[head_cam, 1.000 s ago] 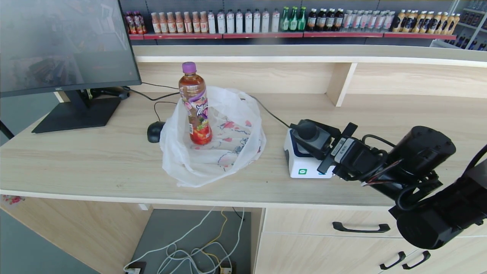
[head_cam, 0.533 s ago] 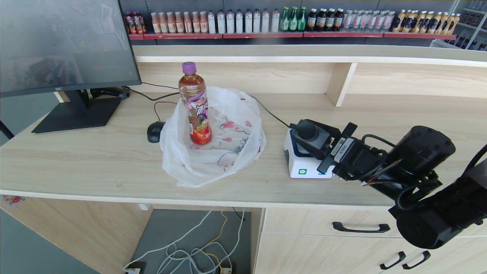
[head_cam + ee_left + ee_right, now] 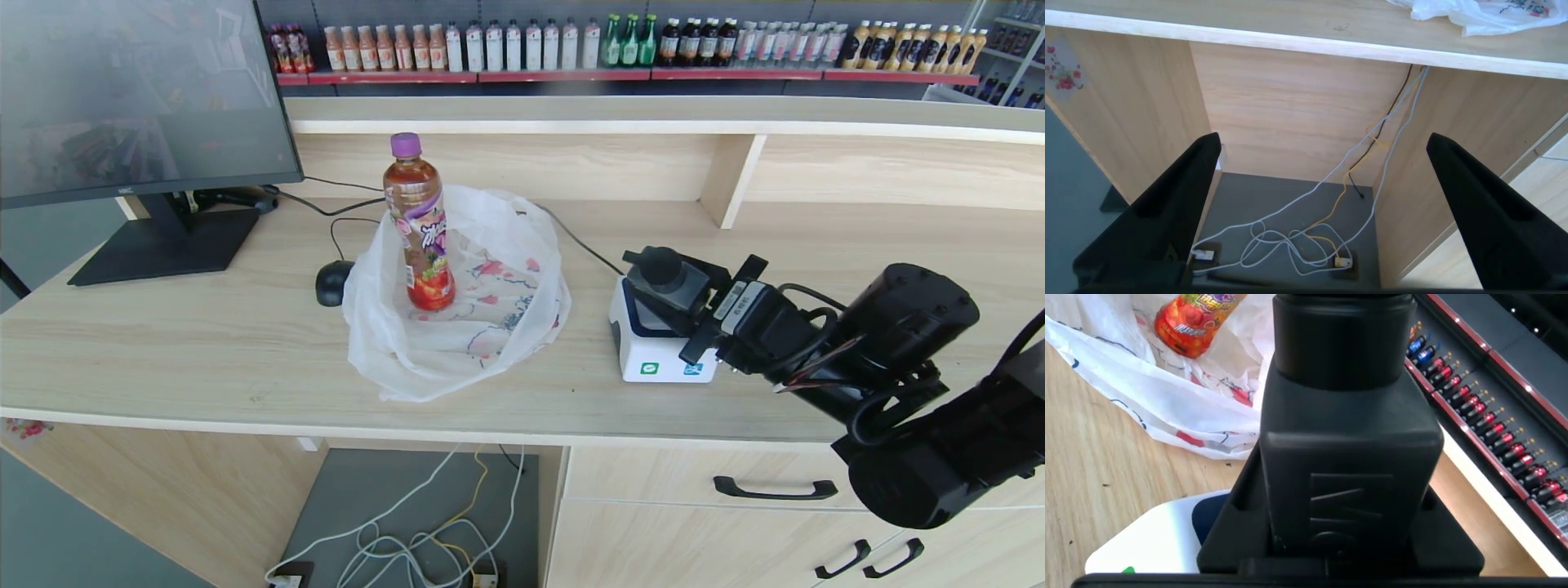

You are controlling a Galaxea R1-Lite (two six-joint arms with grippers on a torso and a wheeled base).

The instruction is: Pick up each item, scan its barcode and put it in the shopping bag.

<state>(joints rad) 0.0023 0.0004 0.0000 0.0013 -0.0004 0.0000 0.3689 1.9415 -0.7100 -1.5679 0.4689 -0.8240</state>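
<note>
We can't see the pads of the right gripper (image 3: 690, 306): the scanner (image 3: 1343, 457) it clamps blocks them and covers much of the white cradle (image 3: 653, 359). The monitor (image 3: 139, 90) is cut by the top and left edges. The mouse (image 3: 329, 284) sits partly behind the shopping bag (image 3: 490, 327), and the shelf bottles (image 3: 571, 45) are too small for us to tell labels.

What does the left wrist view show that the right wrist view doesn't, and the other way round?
Only the left wrist view: the open left gripper facing the space under the counter, with cables on the floor. Only the right wrist view: the black scanner above its white base, the bottle in the shopping bag, shelves of drinks. Both: the shopping bag and the wooden counter top.
</note>
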